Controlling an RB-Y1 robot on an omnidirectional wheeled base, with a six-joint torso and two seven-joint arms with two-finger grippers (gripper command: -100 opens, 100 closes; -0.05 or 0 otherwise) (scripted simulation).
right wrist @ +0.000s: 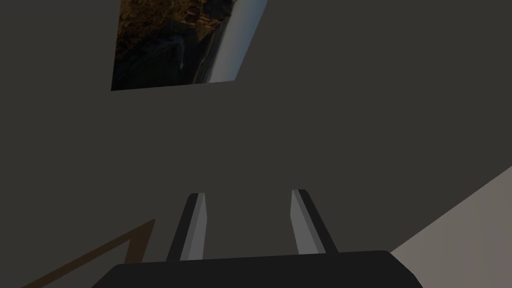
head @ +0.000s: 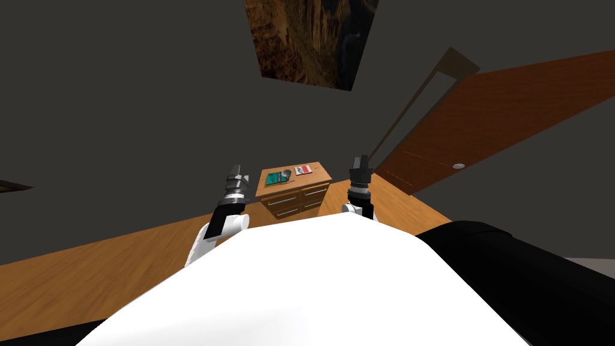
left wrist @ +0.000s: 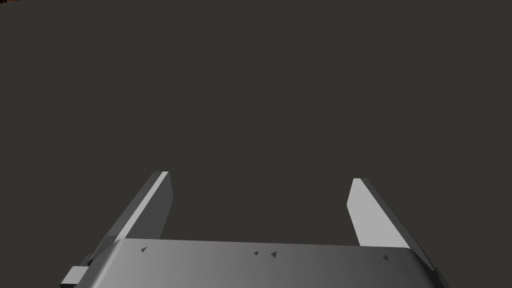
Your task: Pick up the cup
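Note:
A small grey cup (head: 287, 174) stands on top of a low wooden drawer chest (head: 315, 178) against the dark wall, some way ahead of me. My left gripper (head: 235, 170) is raised to the left of the chest and short of it. In its wrist view the left gripper (left wrist: 261, 177) stands wide open and holds nothing. To the right of the chest, my right gripper (head: 359, 162) is held up at about the same height. The right gripper (right wrist: 248, 194) is open with a narrower gap, and nothing is between its fingers.
A green flat item (head: 275, 178) lies just left of the cup, and a red and white item (head: 304, 170) to its right. A brown door (head: 510, 114) stands open on the right. Wooden floor (head: 120, 264) spreads around; a black mass (head: 528, 270) is at lower right.

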